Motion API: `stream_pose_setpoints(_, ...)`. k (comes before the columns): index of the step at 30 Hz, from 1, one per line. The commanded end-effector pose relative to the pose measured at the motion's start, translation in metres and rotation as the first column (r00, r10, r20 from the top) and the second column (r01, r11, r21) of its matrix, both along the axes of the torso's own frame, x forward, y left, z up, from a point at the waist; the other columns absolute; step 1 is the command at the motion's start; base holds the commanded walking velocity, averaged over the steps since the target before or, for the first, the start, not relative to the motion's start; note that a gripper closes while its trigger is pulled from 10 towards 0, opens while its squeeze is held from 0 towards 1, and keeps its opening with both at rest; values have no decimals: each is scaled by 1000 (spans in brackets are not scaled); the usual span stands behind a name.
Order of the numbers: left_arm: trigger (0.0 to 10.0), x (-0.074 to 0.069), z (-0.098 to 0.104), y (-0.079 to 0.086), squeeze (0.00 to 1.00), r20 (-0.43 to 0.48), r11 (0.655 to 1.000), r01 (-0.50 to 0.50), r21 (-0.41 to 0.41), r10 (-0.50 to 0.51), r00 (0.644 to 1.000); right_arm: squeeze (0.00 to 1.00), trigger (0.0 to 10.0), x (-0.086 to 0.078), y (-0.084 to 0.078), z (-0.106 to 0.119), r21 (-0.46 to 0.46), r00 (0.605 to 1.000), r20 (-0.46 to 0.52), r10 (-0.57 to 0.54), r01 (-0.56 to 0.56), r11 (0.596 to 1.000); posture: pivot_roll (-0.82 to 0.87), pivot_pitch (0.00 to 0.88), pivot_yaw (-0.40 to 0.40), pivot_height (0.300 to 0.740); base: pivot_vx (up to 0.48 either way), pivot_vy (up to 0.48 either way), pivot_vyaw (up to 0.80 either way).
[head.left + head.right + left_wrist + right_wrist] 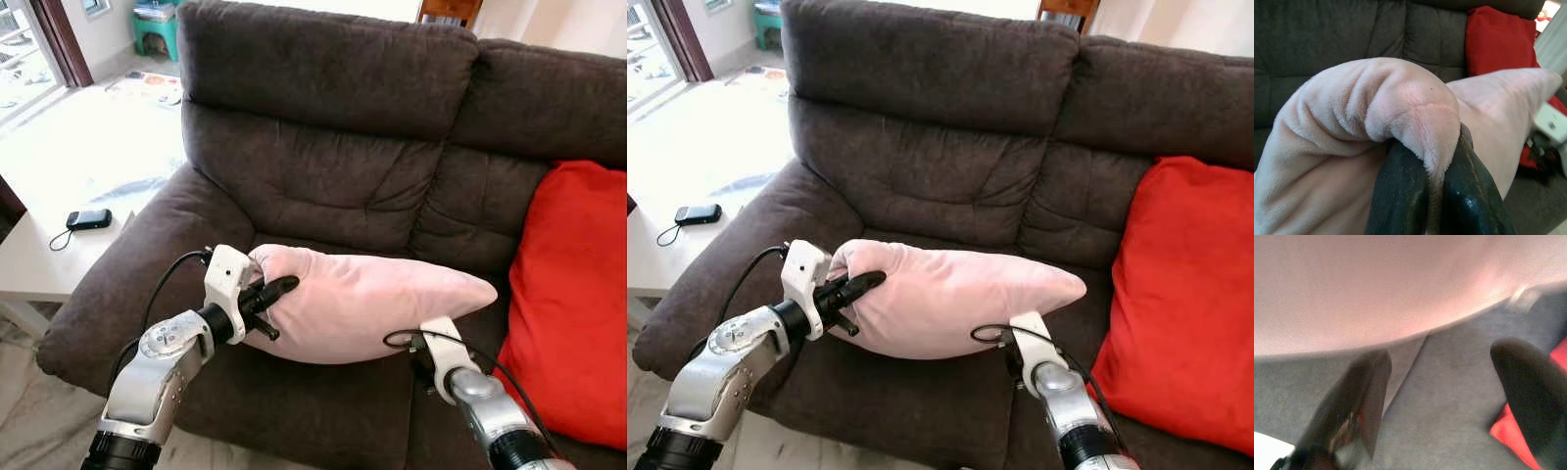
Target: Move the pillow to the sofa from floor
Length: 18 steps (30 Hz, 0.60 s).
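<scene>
Hiding part of the seat cushion from us, the pale pink pillow [367, 299] lies lengthwise on the dark brown sofa [323, 108], its tapered end pointing toward 3 o'clock. Our right arm runs off the frame at 5 o'clock in the eye views, and its fingers are tucked under the pillow's lower edge, so from the head we cannot see them. The right wrist view, soft and blurred, fills that in: the right gripper [1442, 396] has its two black fingers [1359, 391] spread wide apart, holding nothing, with the pillow's underside just above them and the grey-brown seat fabric between them. At 9 o'clock of the pillow, our left gripper [266, 297] has its fingers [1400, 196] pressed together on a bunched corner of the plush cover, a fold of fabric squeezed up between them. A red cushion [568, 294] leans against the backrest at 3 o'clock, cut off by the frame edge. At 9 o'clock, a small black phone-like device [89, 218] with a cord rests on a white side table [39, 259].
</scene>
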<state>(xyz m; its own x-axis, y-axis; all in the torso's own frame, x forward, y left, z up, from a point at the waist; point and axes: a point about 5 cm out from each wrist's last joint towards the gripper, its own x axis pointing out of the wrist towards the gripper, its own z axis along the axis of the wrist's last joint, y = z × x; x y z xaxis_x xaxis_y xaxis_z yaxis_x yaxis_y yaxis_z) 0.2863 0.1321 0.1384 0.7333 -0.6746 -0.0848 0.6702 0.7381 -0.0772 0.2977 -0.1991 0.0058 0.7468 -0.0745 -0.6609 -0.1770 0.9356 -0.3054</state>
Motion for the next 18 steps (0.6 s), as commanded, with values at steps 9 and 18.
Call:
stream_pose_setpoints(9,10000,-21,20,-9,0,-19,975,194,-107,-197,980,0,10000,51,15,50,37,975,213,-66,60,998,130,104,-92,740,0,0,0)
stream_pose_setpoints(18,10000,-33,24,-3,0,-26,967,226,-117,-230,973,0,10000,86,45,102,108,926,379,-5,-39,993,154,105,-102,740,0,0,0)
